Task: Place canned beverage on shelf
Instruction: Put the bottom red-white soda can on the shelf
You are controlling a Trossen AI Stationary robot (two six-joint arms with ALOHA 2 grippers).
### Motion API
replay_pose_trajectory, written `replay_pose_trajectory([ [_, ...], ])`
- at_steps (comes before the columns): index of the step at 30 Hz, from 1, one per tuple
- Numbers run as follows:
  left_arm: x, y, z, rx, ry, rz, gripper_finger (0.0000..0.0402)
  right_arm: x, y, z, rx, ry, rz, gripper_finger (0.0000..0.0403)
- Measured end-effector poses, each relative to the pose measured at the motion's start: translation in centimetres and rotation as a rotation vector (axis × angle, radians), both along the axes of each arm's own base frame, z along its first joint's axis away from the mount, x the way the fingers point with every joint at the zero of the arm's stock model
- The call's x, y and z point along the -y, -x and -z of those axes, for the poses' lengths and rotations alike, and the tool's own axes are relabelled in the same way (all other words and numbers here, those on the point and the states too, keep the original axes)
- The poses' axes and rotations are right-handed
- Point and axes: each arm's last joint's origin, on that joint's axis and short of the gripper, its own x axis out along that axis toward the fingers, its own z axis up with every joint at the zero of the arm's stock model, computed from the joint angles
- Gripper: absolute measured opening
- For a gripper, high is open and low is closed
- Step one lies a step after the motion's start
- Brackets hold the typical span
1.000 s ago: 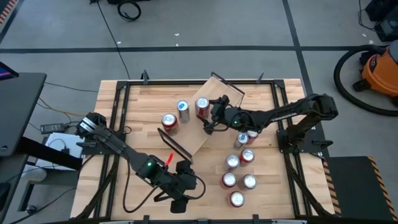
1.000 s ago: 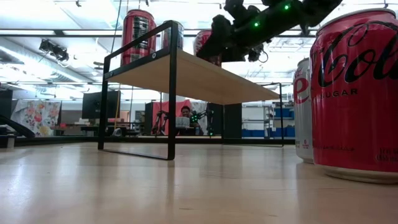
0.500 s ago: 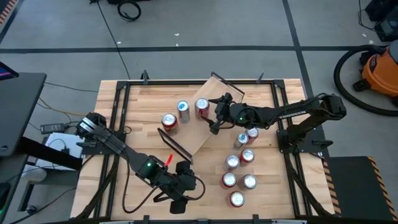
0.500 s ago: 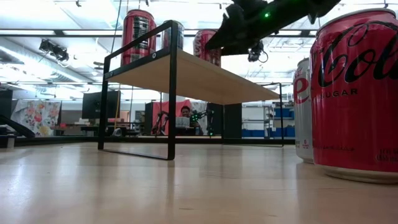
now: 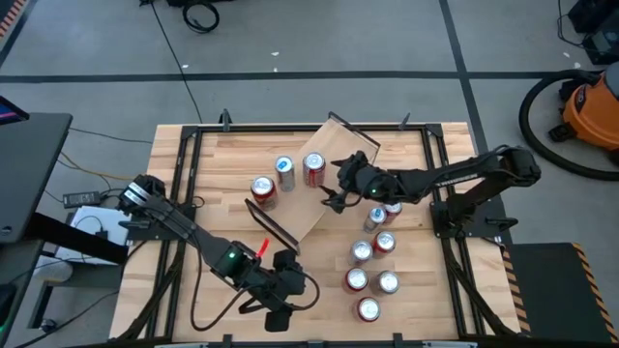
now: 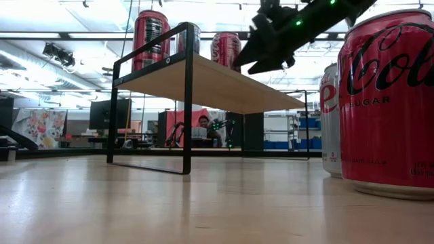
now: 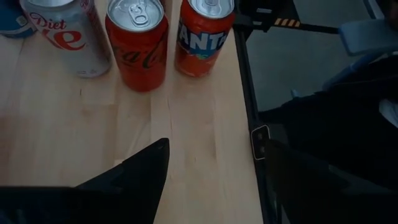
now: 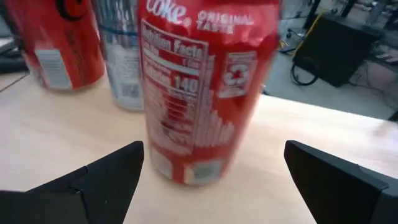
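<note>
Coke can [image 8: 202, 87] upright on the shelf [image 5: 324, 208], free of the jaws.

Stands straight ahead of the right gripper [image 5: 340, 184], just beyond its wide-open fingertips, long axis vertical, two more cans [image 5: 272, 179] behind it. Right arm by far the nearer. Left gripper [image 5: 280, 304] well apart at the near table edge, part-open on nothing, facing other cans [image 7: 135, 40].

A red Coke can [image 8: 208, 87] stands upright on the light-wood shelf [image 8: 56, 146], just ahead of the right end effector [image 8: 214, 180], whose two dark fingers [image 8: 102, 177] sit spread to either side. Behind it stand a silver can [image 8: 124, 53] and another red can [image 8: 59, 40].
</note>
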Motion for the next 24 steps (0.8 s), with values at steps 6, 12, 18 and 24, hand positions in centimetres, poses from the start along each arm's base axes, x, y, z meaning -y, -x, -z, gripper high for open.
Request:
replay_pose_trajectory([
  [6, 0.0, 0.0, 0.0, -0.001, 0.0, 0.001, 0.0274, 0.1, -1.4, 1.2, 0.049, 0.024, 0.06, 0.04],
  [12, 0.0, 0.0, 0.0, -0.004, -0.003, 0.003, 0.0274, 0.9, -2.3, 1.8, 0.103, 0.026, 0.095, 0.04],
  [18, 0.0, 0.0, 0.0, -0.002, -0.002, 0.003, 0.0274, 1.8, -2.4, 1.9, 0.113, 0.022, 0.125, 0.04],
  [24, 0.0, 0.0, 0.0, -0.003, -0.003, 0.003, 0.0274, 1.2, -2.0, 1.2, 0.113, 0.026, 0.077, 0.04],
])
